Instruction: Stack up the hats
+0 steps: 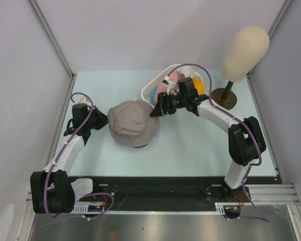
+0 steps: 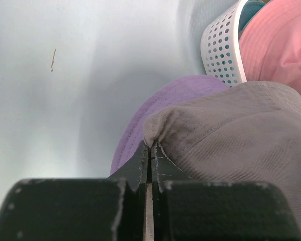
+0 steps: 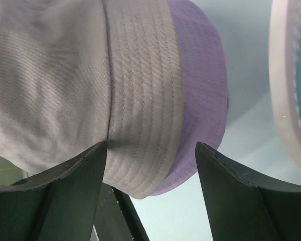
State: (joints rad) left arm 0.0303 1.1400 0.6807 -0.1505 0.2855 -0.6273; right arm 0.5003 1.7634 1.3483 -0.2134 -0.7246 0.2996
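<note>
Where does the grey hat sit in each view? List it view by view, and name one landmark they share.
Top external: grey hat mid-frame, lower left of the white basket.
Left wrist: lower right, its edge pinched in the shut left claw.
Right wrist: upper left, its brim between the fingers of the open right claw.
Shared landmark: the white basket, upper right in the left wrist view, right edge in the right wrist view.

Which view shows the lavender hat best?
Right wrist: the lavender hat shows its brim plainly under the grey hat. Left wrist shows only a lavender crescent beside the grey fabric; in top external the grey hat covers it.
</note>
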